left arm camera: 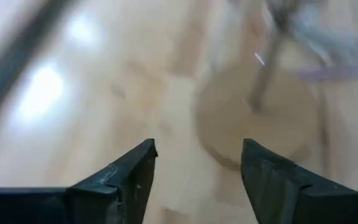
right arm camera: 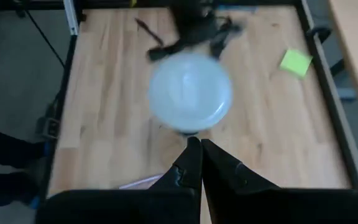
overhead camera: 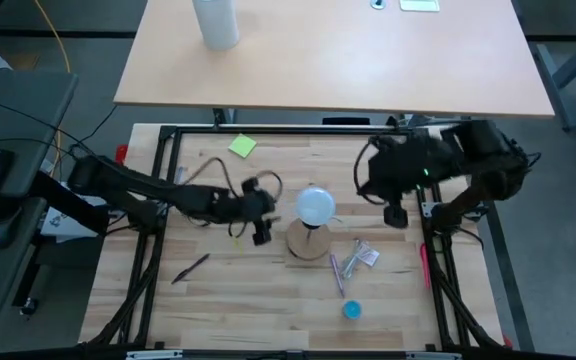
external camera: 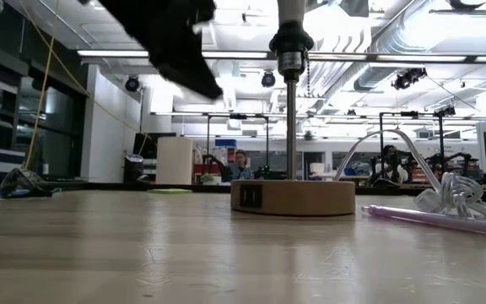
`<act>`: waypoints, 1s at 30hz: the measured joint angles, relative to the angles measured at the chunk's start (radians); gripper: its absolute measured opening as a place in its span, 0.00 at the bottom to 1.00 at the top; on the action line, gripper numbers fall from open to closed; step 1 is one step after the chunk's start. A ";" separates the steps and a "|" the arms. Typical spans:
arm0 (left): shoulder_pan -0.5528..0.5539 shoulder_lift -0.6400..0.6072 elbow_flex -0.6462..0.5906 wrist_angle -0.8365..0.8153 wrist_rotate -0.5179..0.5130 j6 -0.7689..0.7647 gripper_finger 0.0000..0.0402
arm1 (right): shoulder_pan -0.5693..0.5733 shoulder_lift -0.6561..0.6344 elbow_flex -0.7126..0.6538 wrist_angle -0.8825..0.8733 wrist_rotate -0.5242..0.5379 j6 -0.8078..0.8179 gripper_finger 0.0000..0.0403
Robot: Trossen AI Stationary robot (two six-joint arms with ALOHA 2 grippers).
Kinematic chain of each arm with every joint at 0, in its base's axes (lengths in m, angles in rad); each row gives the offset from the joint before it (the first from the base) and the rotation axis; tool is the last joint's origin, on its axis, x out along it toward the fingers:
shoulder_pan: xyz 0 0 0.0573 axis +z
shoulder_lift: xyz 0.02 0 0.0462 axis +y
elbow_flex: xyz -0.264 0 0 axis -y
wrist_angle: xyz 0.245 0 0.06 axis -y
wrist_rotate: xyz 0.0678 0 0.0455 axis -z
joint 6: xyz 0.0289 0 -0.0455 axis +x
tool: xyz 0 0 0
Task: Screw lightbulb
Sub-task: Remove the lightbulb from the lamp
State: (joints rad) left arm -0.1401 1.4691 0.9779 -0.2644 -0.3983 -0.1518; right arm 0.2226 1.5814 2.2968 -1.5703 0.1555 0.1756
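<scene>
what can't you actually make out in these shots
- Low view: the lightbulb is cut off by the top edge, so how far it is screwed in is unknown.
- Left wrist view: the wooden base is motion-blurred.
- High view: the small items beside the base are too small to identify.

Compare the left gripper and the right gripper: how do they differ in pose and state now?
The left gripper has its jaws open with nothing between them; the right gripper has its jaws shut, also empty.
The left gripper is just to the left of the lightbulb; the right gripper is further from the lightbulb, on its right.
Neither gripper touches the lightbulb.
</scene>
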 joint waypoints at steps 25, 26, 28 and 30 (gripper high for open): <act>0.231 0.029 0.243 0.245 0.371 0.209 0.00 | 0.281 -0.121 -0.816 0.899 0.468 0.340 0.00; 0.227 0.040 0.251 0.245 0.376 0.209 0.00 | 0.281 -0.121 -0.816 0.900 0.480 0.340 0.00; 0.222 0.052 0.263 0.252 0.393 0.209 0.00 | 0.281 -0.121 -0.816 0.897 0.486 0.340 0.00; 0.218 0.057 0.268 0.249 0.399 0.208 0.00 | 0.281 -0.121 -0.816 0.890 0.488 0.340 0.00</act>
State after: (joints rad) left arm 0.0783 1.5261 1.2462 -0.0154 0.0005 0.0562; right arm 0.5037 1.4605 1.4807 -0.6801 0.6437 0.5159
